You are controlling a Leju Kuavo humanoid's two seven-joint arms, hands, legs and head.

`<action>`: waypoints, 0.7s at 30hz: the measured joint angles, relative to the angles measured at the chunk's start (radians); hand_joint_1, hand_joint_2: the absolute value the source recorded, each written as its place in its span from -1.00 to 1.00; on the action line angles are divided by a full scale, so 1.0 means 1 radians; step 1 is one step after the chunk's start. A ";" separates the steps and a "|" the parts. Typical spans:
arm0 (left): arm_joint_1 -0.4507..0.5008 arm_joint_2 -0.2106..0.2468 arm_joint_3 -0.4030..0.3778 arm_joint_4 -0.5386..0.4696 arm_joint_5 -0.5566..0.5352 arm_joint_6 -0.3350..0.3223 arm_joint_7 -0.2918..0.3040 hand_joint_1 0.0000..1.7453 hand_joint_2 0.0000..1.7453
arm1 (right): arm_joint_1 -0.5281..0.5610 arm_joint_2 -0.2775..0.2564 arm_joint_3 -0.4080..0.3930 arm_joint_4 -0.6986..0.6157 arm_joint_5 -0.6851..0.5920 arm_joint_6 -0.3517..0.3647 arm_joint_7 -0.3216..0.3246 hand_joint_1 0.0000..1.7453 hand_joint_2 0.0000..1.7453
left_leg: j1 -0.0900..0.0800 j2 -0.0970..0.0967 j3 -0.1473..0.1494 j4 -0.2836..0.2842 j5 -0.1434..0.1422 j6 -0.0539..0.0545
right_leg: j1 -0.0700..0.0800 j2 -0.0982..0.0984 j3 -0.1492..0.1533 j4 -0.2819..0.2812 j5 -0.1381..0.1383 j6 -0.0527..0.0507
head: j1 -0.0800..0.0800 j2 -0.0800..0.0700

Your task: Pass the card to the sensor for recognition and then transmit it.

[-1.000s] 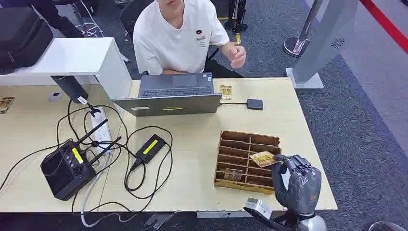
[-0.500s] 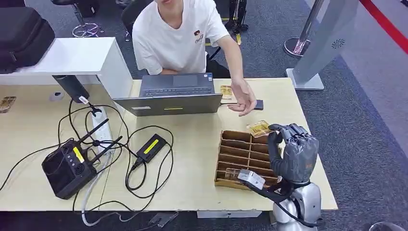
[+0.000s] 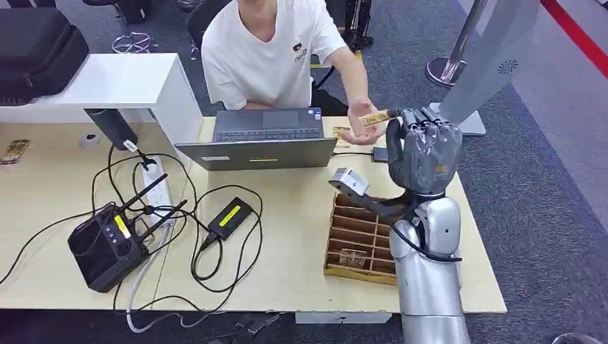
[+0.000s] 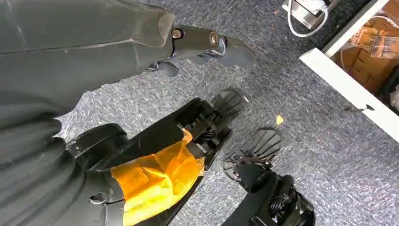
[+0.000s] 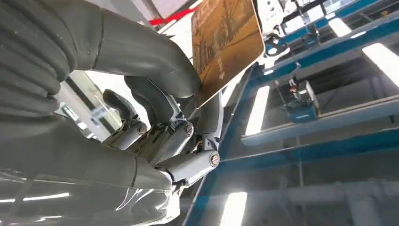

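The right hand (image 3: 423, 154) is raised above the far right part of the table (image 3: 301, 215), and a gold-brown card (image 3: 374, 117) is pinched between its thumb and fingers. In the right wrist view the card (image 5: 226, 44) is seen pressed between the thick grey thumb (image 5: 141, 52) and the silver-jointed fingers (image 5: 164, 117), most of it sticking out beyond the fingertips.

Just beyond the hand, a person's hand (image 3: 364, 127) is held palm up, with the card's free end over it; whether card and palm touch cannot be told. The person (image 3: 269, 50), in a white shirt, is seated at the far side of the table behind an open laptop (image 3: 262, 140).

Below the raised hand, near the forearm, a brown wooden tray (image 3: 358, 233) with compartments lies on the table, and one small item (image 3: 351, 256) is seen in a near compartment. A small black sensor (image 3: 379, 153) lies on the table, partly hidden behind the hand, and a second card (image 3: 340, 134) lies beside the laptop.

The left hand is made out clearly in the left wrist view, with its fingers open.
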 joint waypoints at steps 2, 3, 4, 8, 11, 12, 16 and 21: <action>-0.004 -0.003 0.000 0.005 -0.005 0.000 0.002 -1.00 1.00 | -0.009 0.000 0.003 0.012 0.001 0.000 0.020 0.78 1.00 | -0.001 -0.001 -0.001 0.000 0.001 0.001 | -0.001 -0.001 0.000 -0.001 0.001 0.001 | 0.000 0.000; -0.005 -0.005 0.000 0.005 -0.008 0.000 0.003 -1.00 1.00 | -0.011 0.000 0.006 0.016 0.001 0.000 0.024 0.78 1.00 | -0.001 -0.002 -0.001 0.000 0.001 0.001 | -0.001 -0.001 0.000 -0.001 0.001 0.002 | 0.000 0.000; -0.005 -0.006 0.000 0.005 -0.008 0.000 0.006 -1.00 1.00 | -0.011 0.000 0.008 0.019 0.001 0.000 0.028 -1.00 1.00 | -0.001 -0.002 -0.002 0.000 0.001 0.002 | -0.001 -0.001 -0.001 -0.002 0.001 0.002 | 0.000 0.000; -0.009 -0.007 0.000 0.008 -0.008 -0.013 0.010 -1.00 1.00 | -0.011 0.000 0.018 0.026 0.000 0.000 0.028 -1.00 1.00 | -0.002 -0.003 -0.004 0.001 0.003 0.004 | -0.003 -0.002 -0.002 -0.002 0.003 0.005 | 0.000 0.000; -0.015 -0.007 0.000 0.014 -0.010 -0.019 0.010 -1.00 1.00 | -0.010 0.000 0.021 0.027 -0.004 0.000 0.021 -1.00 1.00 | -0.003 -0.003 -0.005 0.001 0.003 0.005 | -0.003 -0.002 -0.002 -0.003 0.004 0.005 | 0.000 0.000; -0.016 -0.007 0.000 0.014 -0.013 -0.019 0.010 -1.00 1.00 | -0.010 0.000 0.021 0.028 -0.005 0.000 0.019 -1.00 1.00 | -0.003 -0.003 -0.005 0.001 0.003 0.005 | -0.003 -0.002 -0.002 -0.003 0.004 0.006 | 0.000 0.000; -0.054 -0.022 0.011 0.049 0.089 -0.006 0.135 -1.00 1.00 | -0.009 0.010 0.027 0.038 -0.064 0.000 -0.063 -1.00 1.00 | -0.002 -0.003 -0.006 0.001 0.004 0.006 | -0.003 -0.003 -0.001 -0.004 0.005 0.006 | 0.001 0.000; -0.086 -0.027 0.034 0.099 0.122 -0.003 0.162 -1.00 1.00 | -0.009 0.028 0.048 0.055 -0.057 0.000 -0.052 -1.00 1.00 | -0.002 0.003 -0.005 0.001 0.005 0.005 | -0.002 0.003 -0.004 -0.004 0.007 0.006 | 0.000 0.000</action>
